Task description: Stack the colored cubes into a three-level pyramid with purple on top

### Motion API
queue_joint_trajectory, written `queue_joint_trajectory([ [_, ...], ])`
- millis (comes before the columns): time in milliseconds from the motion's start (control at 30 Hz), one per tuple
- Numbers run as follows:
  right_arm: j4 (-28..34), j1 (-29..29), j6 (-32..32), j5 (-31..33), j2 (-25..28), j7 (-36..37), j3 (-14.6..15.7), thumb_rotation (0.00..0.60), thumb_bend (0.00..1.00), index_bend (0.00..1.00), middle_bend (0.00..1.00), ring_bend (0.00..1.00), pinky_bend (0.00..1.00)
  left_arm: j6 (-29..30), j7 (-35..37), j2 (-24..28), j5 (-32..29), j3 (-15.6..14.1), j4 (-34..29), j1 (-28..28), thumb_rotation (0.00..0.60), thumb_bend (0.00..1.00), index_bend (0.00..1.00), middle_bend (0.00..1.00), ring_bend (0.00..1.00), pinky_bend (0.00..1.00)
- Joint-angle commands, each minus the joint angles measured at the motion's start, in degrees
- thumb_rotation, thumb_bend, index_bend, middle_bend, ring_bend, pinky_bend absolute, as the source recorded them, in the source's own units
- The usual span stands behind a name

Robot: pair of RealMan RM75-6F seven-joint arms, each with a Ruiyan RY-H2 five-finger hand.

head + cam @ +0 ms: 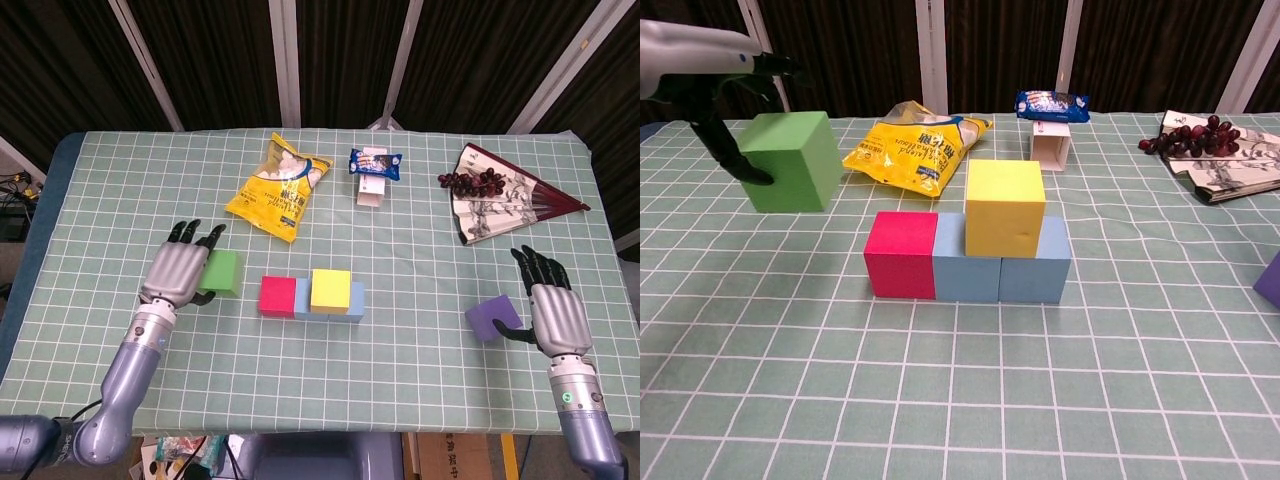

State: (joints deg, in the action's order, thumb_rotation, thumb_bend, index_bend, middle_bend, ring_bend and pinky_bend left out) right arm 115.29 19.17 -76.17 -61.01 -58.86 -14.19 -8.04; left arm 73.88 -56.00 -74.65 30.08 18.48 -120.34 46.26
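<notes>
The left hand (pixel 180 272) grips the green cube (pixel 221 273) above the worktop (pixel 400 360), left of the red cube (pixel 277 295). A yellow cube (pixel 330 289) sits on two blue cubes (pixel 1002 272). The right hand (pixel 553 310) — open beside the purple cube (pixel 492 317) — rests at the worktop's right.

Landmark: block row (pixel 310 297) at mid-worktop, a pink cube (pixel 902 254) and two blue cubes (pixel 1002 264), the yellow cube (pixel 1005 207) on the blue pair. Top of pink cube: bare. Left of the row: left hand (pixel 182 271) holding the green cube (pixel 790 160) aloft, near. Behind: yellow snack bag (pixel 277 187), small box with blue packet (pixel 374 163), fan with grapes (pixel 500 195), well apart. Right: open cloth up to purple cube (pixel 492 317). Front: open cloth to the worktop edge.
</notes>
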Motion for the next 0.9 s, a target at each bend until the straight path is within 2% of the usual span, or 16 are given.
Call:
queue_joint_trajectory([
  [33,-0.05,-0.05,0.2,0.1,0.02,0.19,-0.14,0.6,0.2,0.0,0.0,0.0,0.0,1.22,-3.32,-2.49,-4.69,1.01,-0.1,4.04,0.6,0.3,0.0,0.34,0.05,0.03],
  [400,0.03,-0.3,1.14,0.34,0.42,1.34,-0.83,0.6,0.2,0.0,0.0,0.0,0.0,5.87,-7.63,-8.03,-11.45,1.79,1.52,11.56,0.6,0.31,0.0,0.34,0.05,0.03],
  [900,0.52,-0.7,1.67,-0.58,0.99,2.37,-1.16,0.6,0.2,0.0,0.0,0.0,0.0,9.91,-8.39,-14.12,-15.12,3.12,5.45,16.83,0.6,0.31,0.0,0.36,0.05,0.03],
])
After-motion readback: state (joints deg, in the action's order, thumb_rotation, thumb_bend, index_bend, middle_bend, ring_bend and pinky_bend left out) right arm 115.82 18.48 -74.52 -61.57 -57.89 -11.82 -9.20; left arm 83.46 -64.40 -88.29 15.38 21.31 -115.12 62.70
